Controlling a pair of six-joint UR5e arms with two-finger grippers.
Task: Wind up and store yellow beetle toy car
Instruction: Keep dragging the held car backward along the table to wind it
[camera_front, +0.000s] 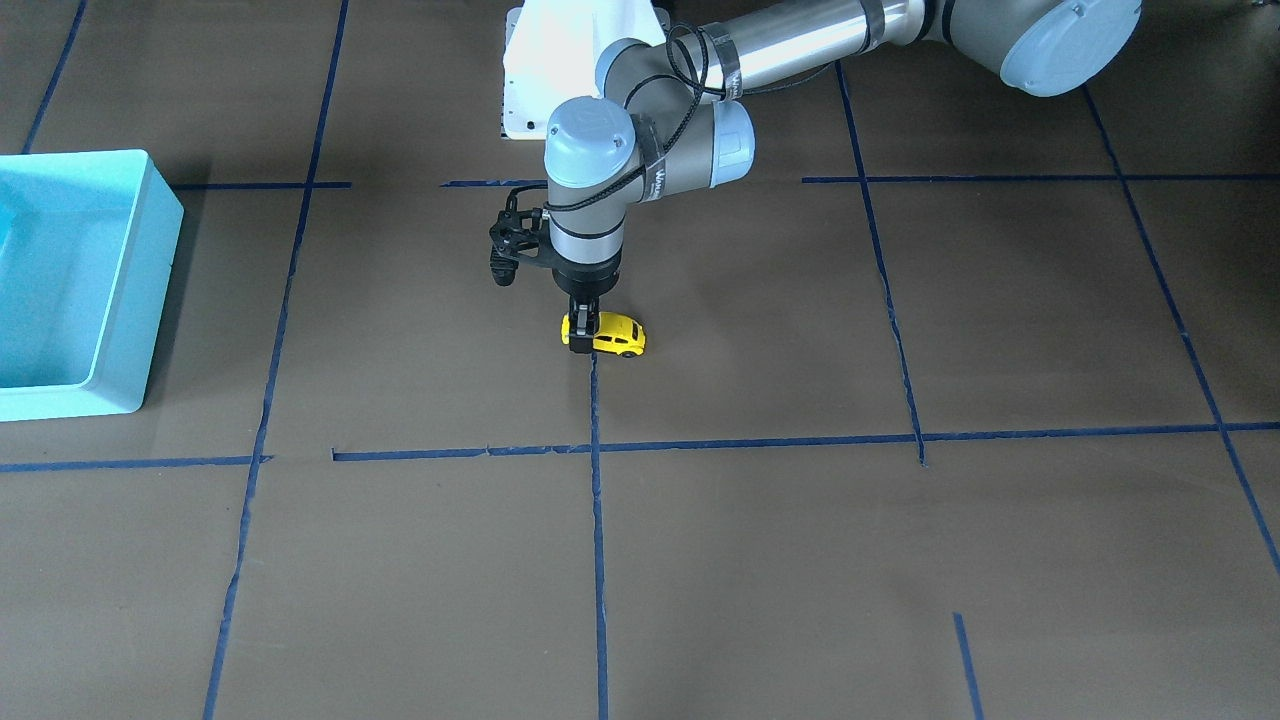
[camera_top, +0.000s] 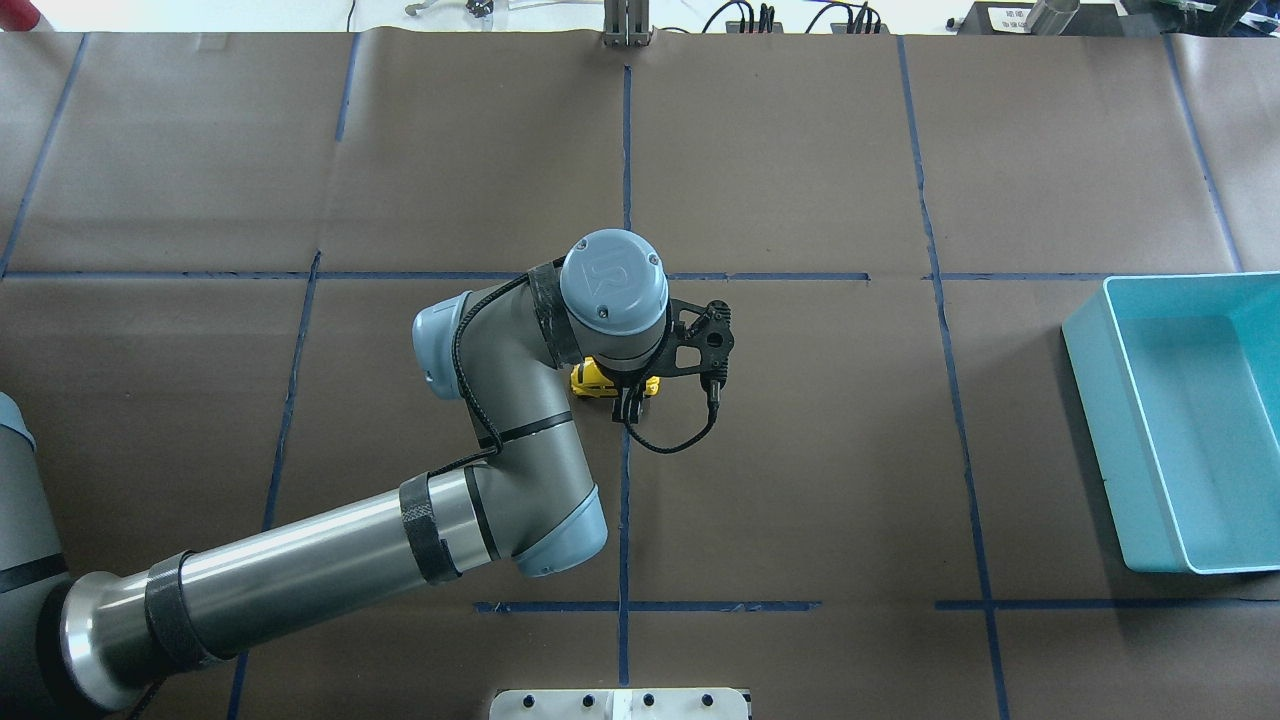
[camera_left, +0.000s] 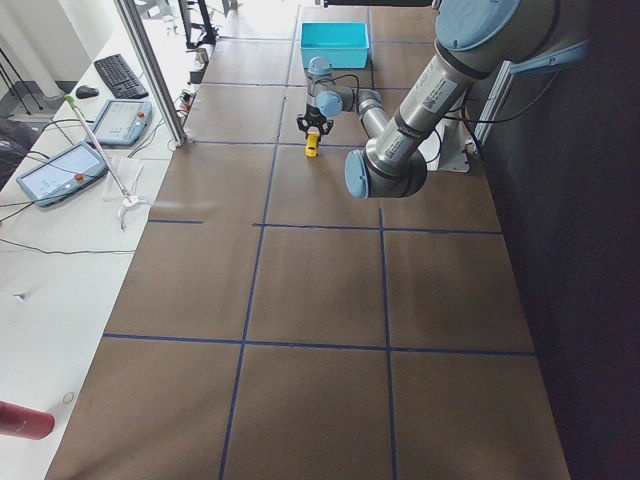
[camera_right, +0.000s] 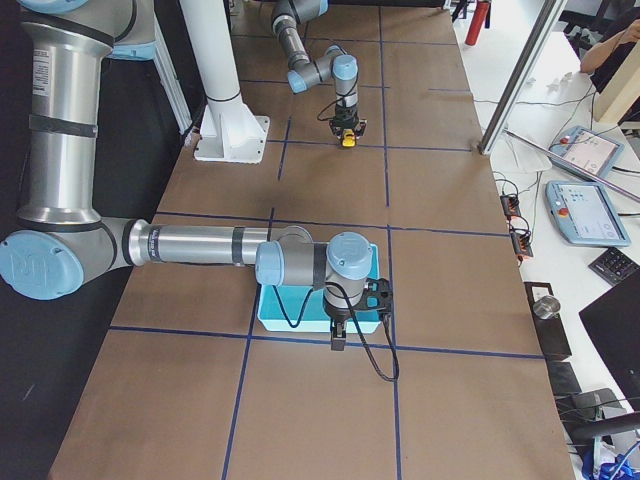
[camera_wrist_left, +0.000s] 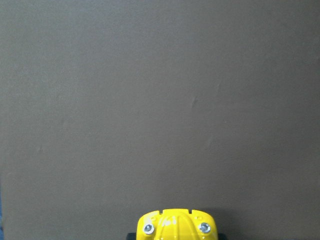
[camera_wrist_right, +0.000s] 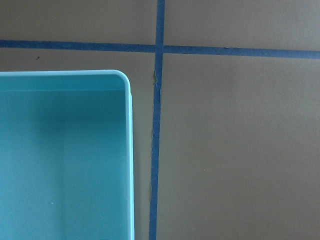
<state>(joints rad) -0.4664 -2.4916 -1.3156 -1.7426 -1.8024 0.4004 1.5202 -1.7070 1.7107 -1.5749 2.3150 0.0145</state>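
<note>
The toy car (camera_front: 612, 335) stands on its wheels near the middle of the desk (camera_front: 800, 560), across a tape line (camera_front: 597, 520) that runs from the robot's near edge to the far edge. The left gripper (camera_front: 582, 322) comes straight down on one end of the car, its fingers against the sides (the rest of the car juts out toward the robot's left). The bin (camera_front: 150, 300) sits well apart from the car, at the desk's right end. The right gripper (camera_right: 338, 335) hangs above the bin's far, outer corner
</note>
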